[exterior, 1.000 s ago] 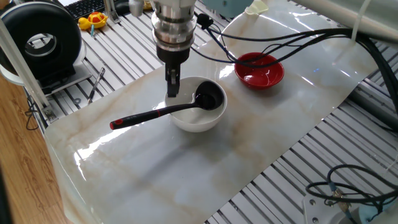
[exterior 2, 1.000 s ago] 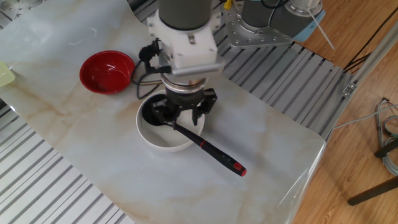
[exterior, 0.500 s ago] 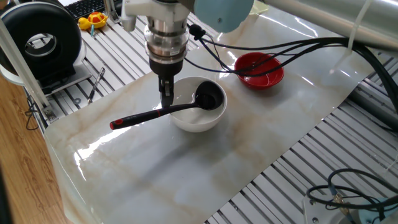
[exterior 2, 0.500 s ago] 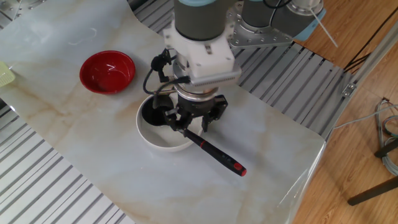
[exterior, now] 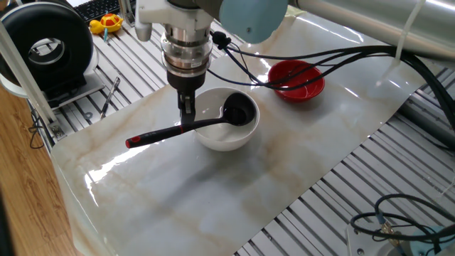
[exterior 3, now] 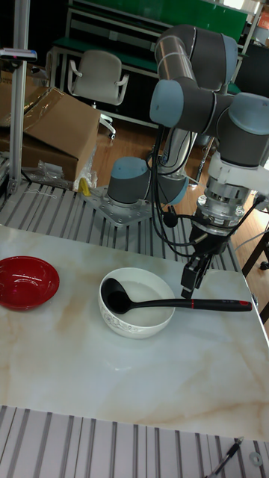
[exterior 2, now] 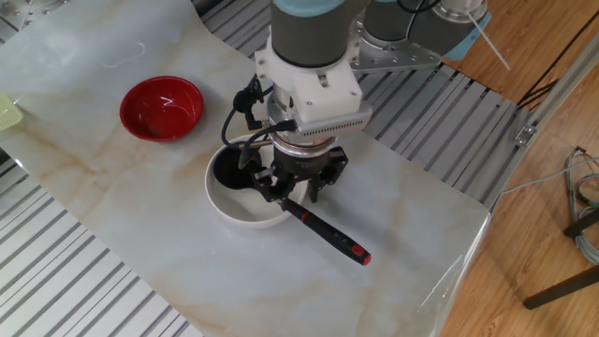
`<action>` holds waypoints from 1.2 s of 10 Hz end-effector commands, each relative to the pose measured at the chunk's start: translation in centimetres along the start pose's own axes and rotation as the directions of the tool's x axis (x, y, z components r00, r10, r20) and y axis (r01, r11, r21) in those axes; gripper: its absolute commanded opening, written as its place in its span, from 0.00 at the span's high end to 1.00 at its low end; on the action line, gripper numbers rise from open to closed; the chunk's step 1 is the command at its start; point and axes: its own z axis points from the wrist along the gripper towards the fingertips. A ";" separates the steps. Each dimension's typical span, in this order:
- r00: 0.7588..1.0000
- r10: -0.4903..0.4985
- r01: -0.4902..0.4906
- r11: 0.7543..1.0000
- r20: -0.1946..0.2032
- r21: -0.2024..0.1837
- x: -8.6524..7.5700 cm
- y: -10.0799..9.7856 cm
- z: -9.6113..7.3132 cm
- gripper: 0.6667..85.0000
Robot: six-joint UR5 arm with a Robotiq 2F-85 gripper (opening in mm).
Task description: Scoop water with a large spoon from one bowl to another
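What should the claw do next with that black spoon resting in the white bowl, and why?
Probably ease down a little and close on the handle. The claw hangs just above the large spoon, apparently open and not gripping it. The spoon's scoop sits inside the white bowl, its handle resting over the rim. The red bowl stands apart, so nothing can be carried there until the spoon is held.

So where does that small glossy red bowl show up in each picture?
One fixed view: glossy red bowl upper right of centre.
The other fixed view: upper left.
Tall fixed view: left edge, mid-height.
Shared landmark: the larger white bowl holding the black spoon.
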 end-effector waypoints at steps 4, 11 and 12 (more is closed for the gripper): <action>0.998 -0.019 0.018 1.000 0.052 0.004 -0.8 -0.4 -0.7 0.42; 0.998 -0.066 0.066 0.998 0.024 -0.018 -0.1 0.2 -0.7 0.43; 0.998 -0.064 0.065 0.998 0.028 -0.015 -0.2 0.1 -0.7 0.43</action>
